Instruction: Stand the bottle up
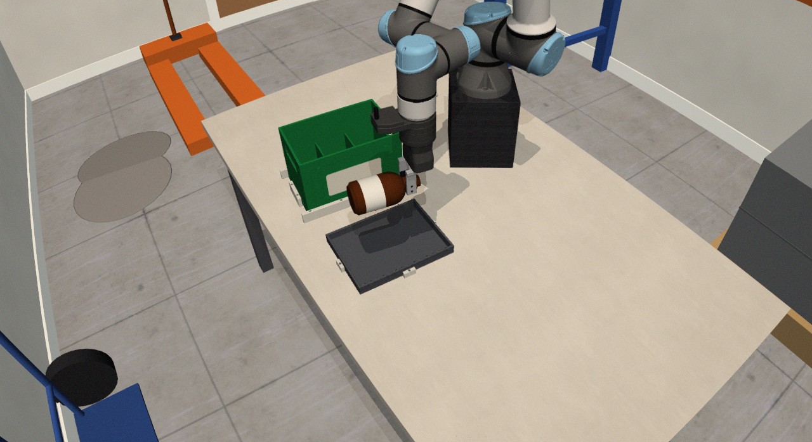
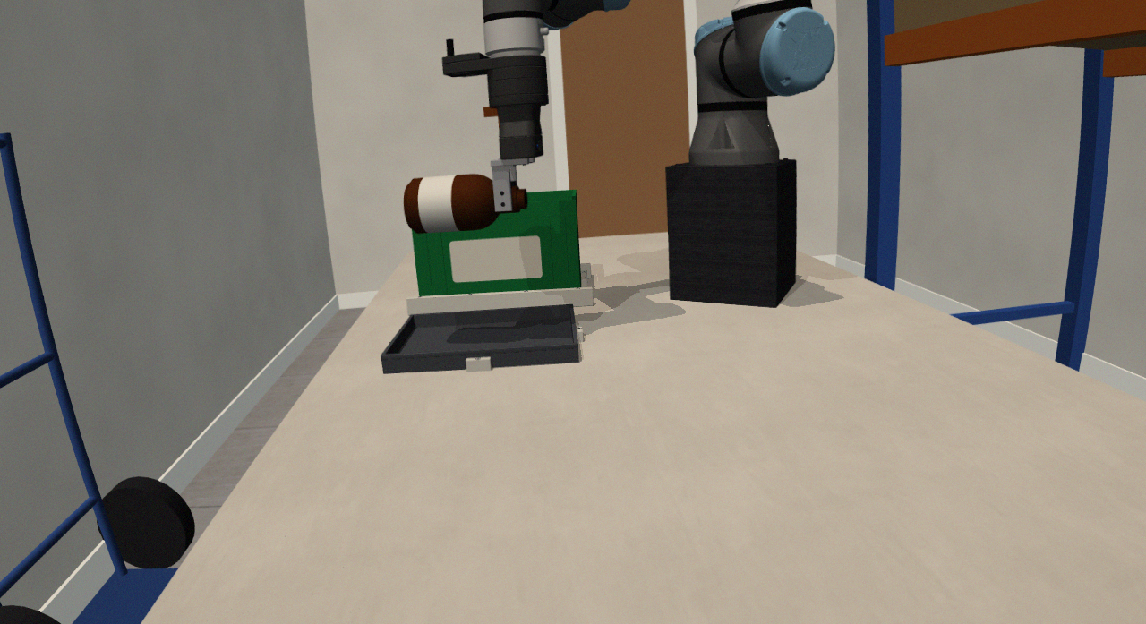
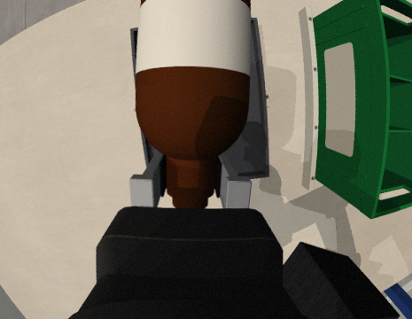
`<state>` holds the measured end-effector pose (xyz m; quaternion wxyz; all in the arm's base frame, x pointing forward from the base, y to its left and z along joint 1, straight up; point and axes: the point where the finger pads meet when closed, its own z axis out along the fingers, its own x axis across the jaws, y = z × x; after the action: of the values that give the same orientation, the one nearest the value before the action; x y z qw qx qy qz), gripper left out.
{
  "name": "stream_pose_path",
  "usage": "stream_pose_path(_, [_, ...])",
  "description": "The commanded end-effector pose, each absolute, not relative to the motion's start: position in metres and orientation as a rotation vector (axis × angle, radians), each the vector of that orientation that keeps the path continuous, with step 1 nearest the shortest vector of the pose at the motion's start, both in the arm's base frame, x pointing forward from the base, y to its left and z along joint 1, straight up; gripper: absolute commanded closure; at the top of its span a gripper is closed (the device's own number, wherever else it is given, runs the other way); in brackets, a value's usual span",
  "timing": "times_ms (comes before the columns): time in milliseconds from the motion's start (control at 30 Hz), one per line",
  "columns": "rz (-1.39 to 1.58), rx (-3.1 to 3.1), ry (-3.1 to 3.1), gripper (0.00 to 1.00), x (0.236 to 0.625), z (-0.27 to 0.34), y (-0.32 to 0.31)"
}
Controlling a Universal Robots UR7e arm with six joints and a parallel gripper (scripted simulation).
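A brown bottle (image 1: 377,191) with a white label hangs lying on its side, well above the dark grey tray (image 1: 389,245). My gripper (image 1: 412,182) is shut on the bottle's neck and points straight down. In the exterior view the bottle (image 2: 450,202) is level with the top of the green crate (image 2: 496,254), its base pointing left, and the tray (image 2: 483,339) lies below it, in front of the crate. In the wrist view the bottle (image 3: 193,71) runs away from the fingers, which clamp its neck. The tray holds nothing.
The green crate (image 1: 339,150) with inner dividers stands just behind the tray on a pale base strip. The arm's black pedestal (image 1: 484,125) stands to the right of the crate. The table edge runs close to the left of the tray and crate.
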<state>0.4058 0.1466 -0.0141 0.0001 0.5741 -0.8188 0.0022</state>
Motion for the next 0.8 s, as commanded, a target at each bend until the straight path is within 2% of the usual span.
stream_pose_path(0, [0.008,1.829,-2.556,1.00,0.4063,-0.0136,0.1466])
stream_pose_path(767, [0.008,2.118,-2.321,1.00,0.4063,-0.0136,0.1466])
